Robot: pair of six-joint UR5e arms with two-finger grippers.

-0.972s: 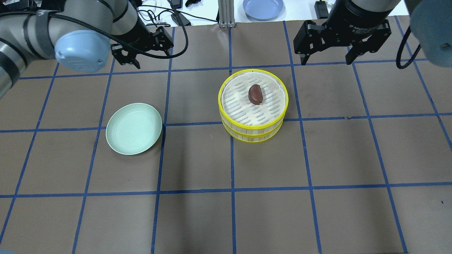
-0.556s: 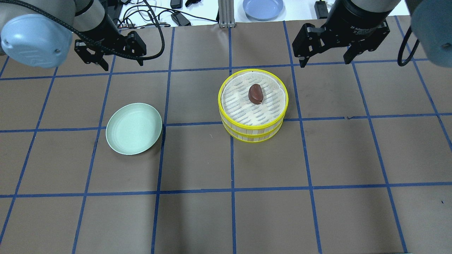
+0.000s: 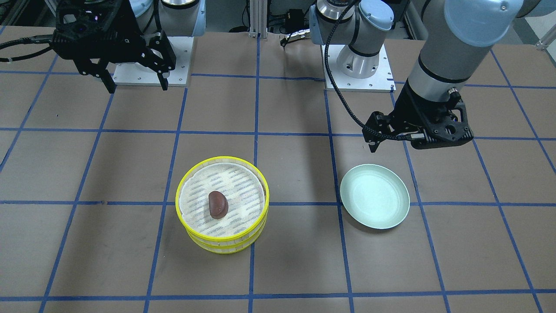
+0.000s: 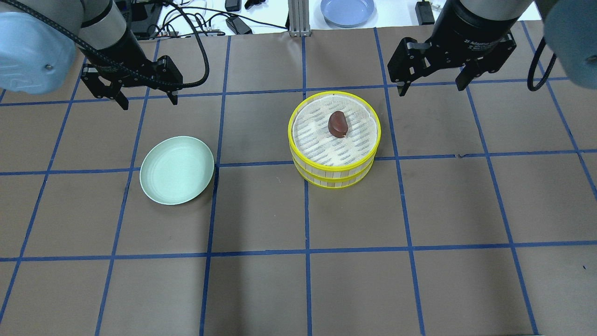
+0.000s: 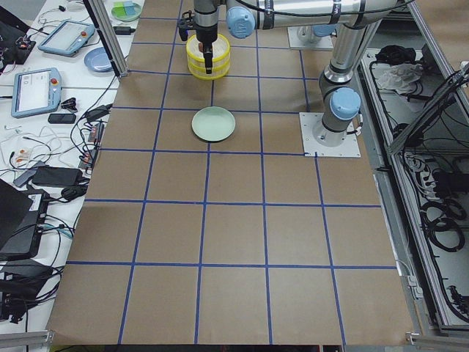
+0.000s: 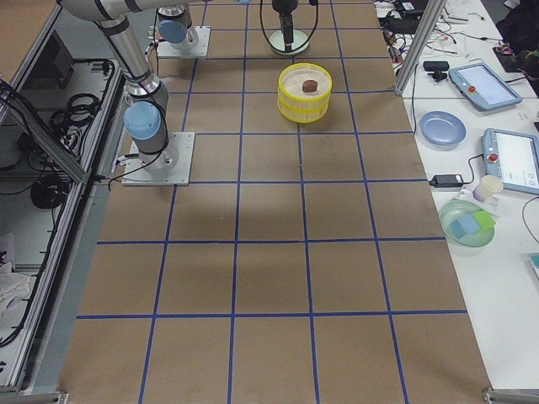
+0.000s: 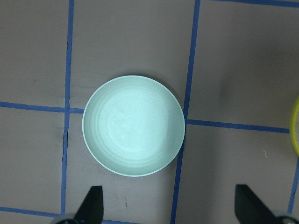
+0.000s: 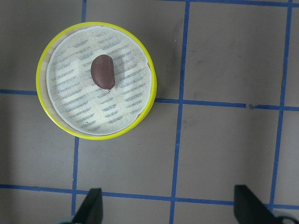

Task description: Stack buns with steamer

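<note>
Brown-paper counter with blue tape grid, blue dish lying beyond far edge. Steamer sitting mid-counter, two trays stacked, brown bun lying on top liner. White bun not showing. Plate lying well left of steamer. Left tool hanging wide open beyond plate, holding nothing. Right tool hanging wide open beyond steamer, likewise. Judging bun soft, light, easily dented: pinching gently across short sides. Trays looking light, stiff: gripping rim wall, keeping level.
</note>
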